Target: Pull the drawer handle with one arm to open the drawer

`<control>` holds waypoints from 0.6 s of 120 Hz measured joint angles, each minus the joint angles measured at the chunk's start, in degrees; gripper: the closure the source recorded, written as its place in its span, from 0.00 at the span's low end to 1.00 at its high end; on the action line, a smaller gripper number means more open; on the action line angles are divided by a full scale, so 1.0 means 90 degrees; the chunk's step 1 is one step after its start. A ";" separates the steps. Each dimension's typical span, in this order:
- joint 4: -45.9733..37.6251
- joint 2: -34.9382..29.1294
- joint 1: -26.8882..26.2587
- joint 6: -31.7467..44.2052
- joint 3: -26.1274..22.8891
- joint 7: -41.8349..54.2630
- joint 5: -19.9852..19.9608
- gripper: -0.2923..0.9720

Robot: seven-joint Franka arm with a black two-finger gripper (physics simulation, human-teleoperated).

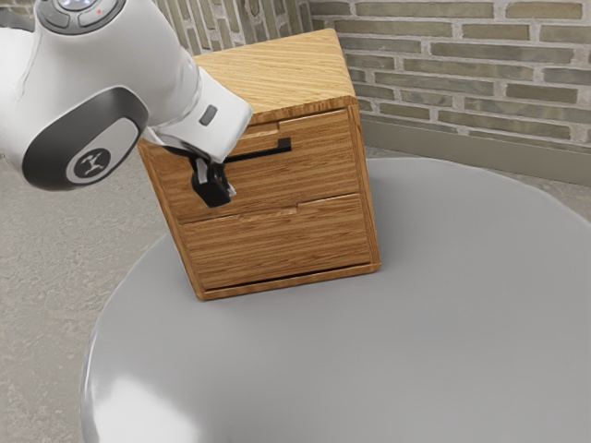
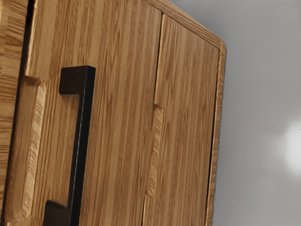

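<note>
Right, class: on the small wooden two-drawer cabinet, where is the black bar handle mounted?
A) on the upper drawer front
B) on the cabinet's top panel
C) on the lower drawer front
A: the black bar handle runs across the upper drawer front of the wooden cabinet; the lower drawer front is plain wood.

Soft, even light comes from above: the cabinet point(image 1: 277, 74) is paler on its top than on the drawer fronts point(image 1: 286, 235) beside the gripper point(image 1: 214, 189), and only a thin dark shadow runs beneath its base. The grey table point(image 1: 462, 323) carries a diffuse glare patch point(image 1: 120, 397) well apart from the gripper. The wrist view shows a white bloom point(image 2: 294, 150) on the table past the cabinet's edge.
</note>
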 joint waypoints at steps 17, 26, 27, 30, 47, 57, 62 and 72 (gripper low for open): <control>0.0342 0.0394 0.0017 0.0117 0.0292 0.0241 -0.0318 0.23; 0.0407 0.0553 0.0013 0.0152 0.0304 0.0361 -0.0395 0.23; 0.0410 0.0569 0.0010 0.0156 0.0303 0.0373 -0.0401 0.23; 0.0412 0.0619 0.0003 0.0164 0.0301 0.0411 -0.0418 0.23; 0.0440 0.0832 -0.0006 0.0207 0.0314 0.0597 -0.0469 0.23; 0.0490 0.0904 0.0014 0.0224 0.0331 0.0689 -0.0477 0.23; 0.0518 0.0923 0.0022 0.0233 0.0334 0.0735 -0.0480 0.23; 0.0534 0.1003 0.0018 0.0318 0.0355 0.0830 -0.0492 0.23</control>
